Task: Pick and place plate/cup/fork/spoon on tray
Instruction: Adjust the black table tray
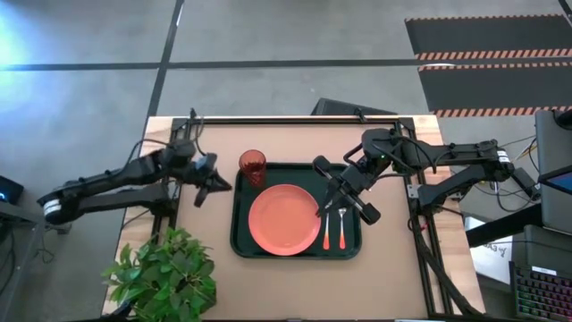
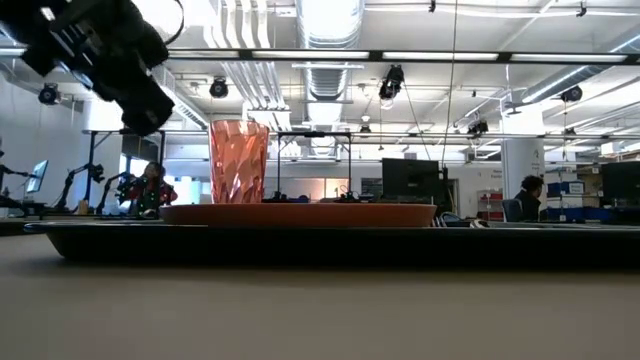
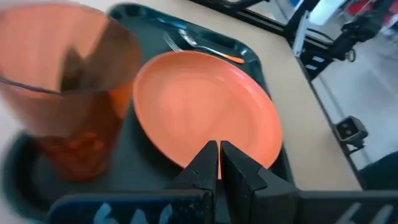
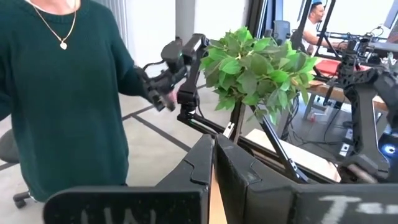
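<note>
1. From the high view I see the tray (image 1: 239,228) at the centre of the table (image 1: 295,286), with the plate (image 1: 284,218) lying in its middle.
2. The cup (image 1: 252,166) stands upright in the tray's upper-left corner, just beside the plate's rim.
3. The fork (image 1: 342,228) and the spoon (image 1: 326,230) lie side by side on the tray's right part, just right of the plate, handles toward the bottom of the frame.
4. My left gripper (image 1: 209,189) sits left of the tray, over the table's brown mat; in its wrist view the fingers (image 3: 206,163) are pressed together with nothing between them.
5. My right gripper (image 1: 344,190) hovers over the tray's upper-right area, above the utensils; its wrist view shows the fingers (image 4: 202,163) closed tight and empty.
6. A leafy plant (image 1: 165,277) sits at the lower left of the high view.
7. A person in a green sweater (image 4: 59,93) fills the left of the right wrist view.
</note>
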### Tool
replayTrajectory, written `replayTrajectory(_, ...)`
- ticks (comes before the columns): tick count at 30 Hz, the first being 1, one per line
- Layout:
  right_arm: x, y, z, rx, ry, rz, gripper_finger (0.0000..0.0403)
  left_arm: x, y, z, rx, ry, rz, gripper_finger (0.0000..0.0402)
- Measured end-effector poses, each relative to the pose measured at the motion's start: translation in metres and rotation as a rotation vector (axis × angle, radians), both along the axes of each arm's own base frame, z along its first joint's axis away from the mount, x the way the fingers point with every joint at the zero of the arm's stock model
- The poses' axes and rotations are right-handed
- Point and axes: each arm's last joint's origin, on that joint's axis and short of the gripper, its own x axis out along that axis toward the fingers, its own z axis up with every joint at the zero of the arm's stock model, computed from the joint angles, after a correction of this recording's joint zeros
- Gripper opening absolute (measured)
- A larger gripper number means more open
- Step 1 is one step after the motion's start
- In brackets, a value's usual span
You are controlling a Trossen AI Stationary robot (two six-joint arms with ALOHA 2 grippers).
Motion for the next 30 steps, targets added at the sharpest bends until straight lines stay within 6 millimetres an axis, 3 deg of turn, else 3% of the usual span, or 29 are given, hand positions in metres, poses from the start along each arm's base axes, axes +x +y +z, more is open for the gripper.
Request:
replayTrajectory(12,0.001,-0.001,0.0,-0.005,-0.001,-0.031,0.0009,0.03,-0.015,-0.063,-0.14,0.095,-0.096,0.0)
replayTrajectory(30,0.001,-0.001,0.0,-0.006,-0.006,-0.032,0.0009,0.06,-0.007,-0.106,-0.145,0.246,-0.091,0.0)
